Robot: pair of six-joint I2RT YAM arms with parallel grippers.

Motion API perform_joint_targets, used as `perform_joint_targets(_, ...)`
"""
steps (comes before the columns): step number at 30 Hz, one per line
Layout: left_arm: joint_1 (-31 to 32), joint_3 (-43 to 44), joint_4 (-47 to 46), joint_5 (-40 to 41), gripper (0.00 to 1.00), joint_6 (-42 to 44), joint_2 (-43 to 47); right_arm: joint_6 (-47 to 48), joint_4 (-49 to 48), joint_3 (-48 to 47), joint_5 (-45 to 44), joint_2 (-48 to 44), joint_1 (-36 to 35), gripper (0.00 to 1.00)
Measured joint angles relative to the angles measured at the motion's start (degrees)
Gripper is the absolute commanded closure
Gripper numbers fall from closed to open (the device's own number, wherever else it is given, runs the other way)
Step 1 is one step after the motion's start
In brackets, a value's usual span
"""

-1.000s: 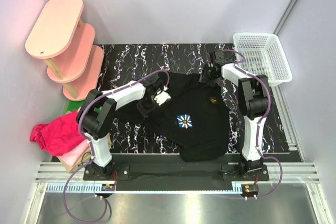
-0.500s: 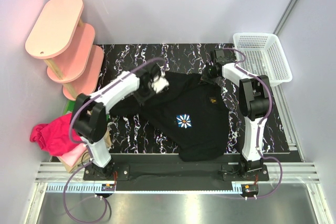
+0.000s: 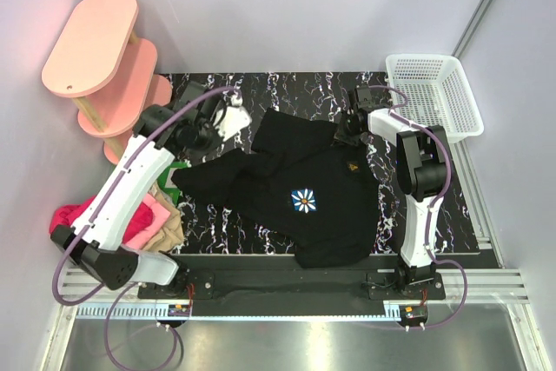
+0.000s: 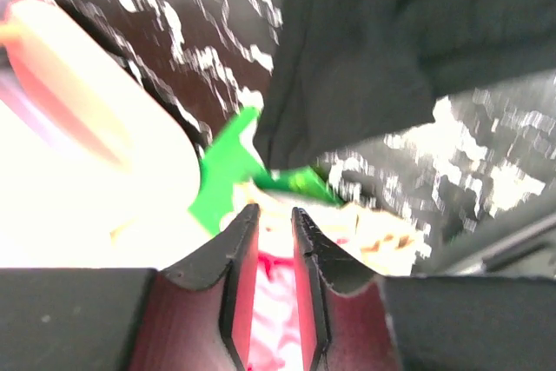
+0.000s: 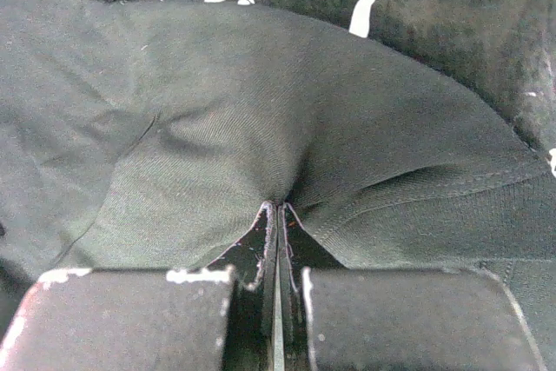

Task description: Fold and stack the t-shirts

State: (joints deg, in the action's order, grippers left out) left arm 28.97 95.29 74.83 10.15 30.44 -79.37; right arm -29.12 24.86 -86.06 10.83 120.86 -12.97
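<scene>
The black t-shirt [image 3: 321, 188] with a white daisy print lies spread on the marbled table [image 3: 295, 93]; its left sleeve reaches out to the left. My right gripper [image 3: 349, 132] is shut on a pinch of its cloth at the far right shoulder [image 5: 217, 84], fingers meeting in the fold [image 5: 278, 208]. My left gripper [image 3: 208, 132] hovers above the shirt's far left edge, jaws slightly apart and empty [image 4: 269, 215]. The black cloth [image 4: 391, 41] lies beyond its fingers. Magenta [image 3: 78, 215], pink [image 3: 148, 215] and tan [image 3: 167, 234] tees are piled at the left table edge.
A flat green packet [image 3: 178, 165] lies by the shirt's left sleeve and shows in the left wrist view [image 4: 226, 175]. A pink tiered shelf [image 3: 95, 41] stands at the far left. A white basket [image 3: 430, 84] stands at the far right corner.
My left arm swung left and away from the shirt's middle, drew the sleeve out to the left and let it go. The right gripper has stayed put.
</scene>
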Motion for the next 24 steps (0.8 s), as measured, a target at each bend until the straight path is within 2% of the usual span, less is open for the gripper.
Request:
perform_joint_targets(2, -0.1, -4.8, 0.5, 1.5, 0.79, 1.1, 1.8, 0.0, 0.0, 0.4, -0.4, -0.2, 0.0, 1.00)
perform_joint_targets(5, -0.4, -10.0, 0.5, 2.9, 0.79, 1.6, 1.7, 0.0, 0.0, 0.4, -0.7, -0.7, 0.0, 1.00)
perform_joint_targets(7, -0.5, -12.0, 0.5, 2.4, 0.67, 1.1, -0.5, 0.0, 0.0, 0.4, -0.7, -1.2, 0.0, 1.00)
perform_joint_targets(8, -0.6, -12.3, 0.3, 1.6, 0.53, 0.7, -1.6, 0.0, 0.0, 0.4, -0.7, -1.4, 0.0, 1.00)
perform_joint_targets(10, -0.5, -13.2, -0.7, -0.9, 0.43, -1.2, -4.0, 0.1, 0.0, 0.4, -0.8, -1.9, 0.0, 0.98)
perform_joint_targets(11, -0.4, -13.8, -1.5, -1.8, 0.39, -1.9, -4.4, 0.2, 0.0, 0.5, -0.8, -2.0, 0.0, 0.93)
perform_joint_targets(12, -0.3, -14.7, -2.6, -2.6, 0.38, -2.9, -4.8, 0.2, 0.0, 0.5, -0.8, -2.1, 0.0, 0.81)
perform_joint_targets(13, -0.3, -16.0, -4.1, -3.1, 0.37, -4.2, -4.8, 0.3, 0.0, 0.5, -0.8, -2.1, 0.0, 0.64)
perform_joint_targets(15, -0.2, -18.1, -6.5, -3.3, 0.34, -5.9, -4.8, 0.3, 0.0, 0.5, -0.8, -2.1, 0.0, 0.52)
perform_joint_targets(16, -0.4, -19.0, -8.0, -3.3, 0.33, -6.8, -4.8, 0.3, 0.0, 0.5, -0.7, -2.1, 0.0, 0.42)
perform_joint_targets(17, -0.6, -19.9, -9.6, -3.2, 0.31, -7.7, -4.8, 0.3, 0.0, 0.5, -0.7, -2.1, 0.0, 0.21)
perform_joint_targets(19, -1.2, -21.1, -12.6, -3.0, 0.21, -9.4, -4.7, 0.1, 0.0, 0.5, -0.7, -2.1, 0.2, 0.01)
perform_joint_targets(24, -4.2, -21.8, -21.2, -2.9, 0.07, -13.1, -3.5, 0.9, 0.1, 0.5, -0.7, -3.3, 0.4, 0.00)
